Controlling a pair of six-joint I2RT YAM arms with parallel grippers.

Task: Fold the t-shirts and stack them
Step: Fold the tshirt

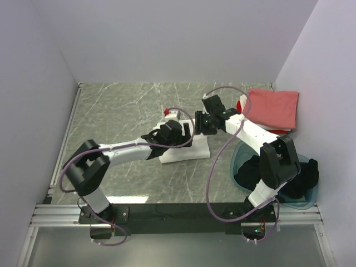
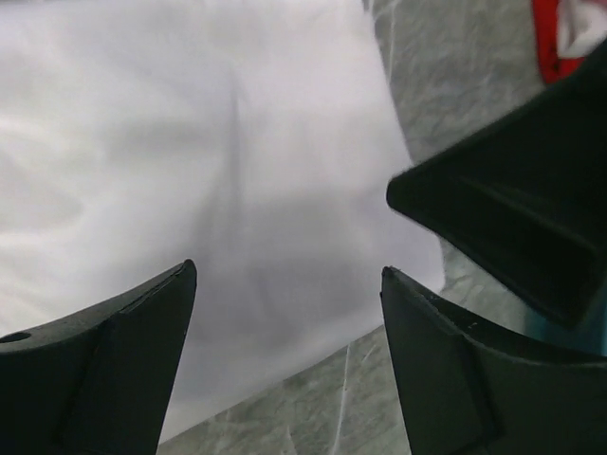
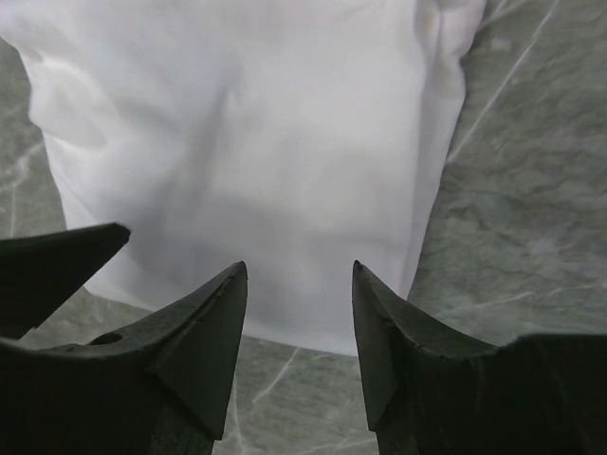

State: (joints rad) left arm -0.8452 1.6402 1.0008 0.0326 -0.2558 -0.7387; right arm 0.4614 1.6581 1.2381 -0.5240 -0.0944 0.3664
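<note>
A folded white t-shirt lies on the table's middle; it fills the left wrist view and the right wrist view. My left gripper is open and empty, just above the shirt's edge. My right gripper is half open and empty, close beside it over the same shirt. A folded salmon-pink t-shirt lies at the back right on a red one. A black t-shirt sits in the teal tub.
A small red and white part sits on the left arm's wrist; a red piece shows in the left wrist view. Walls close the table on the left, back and right. The right arm's finger crowds the left wrist view.
</note>
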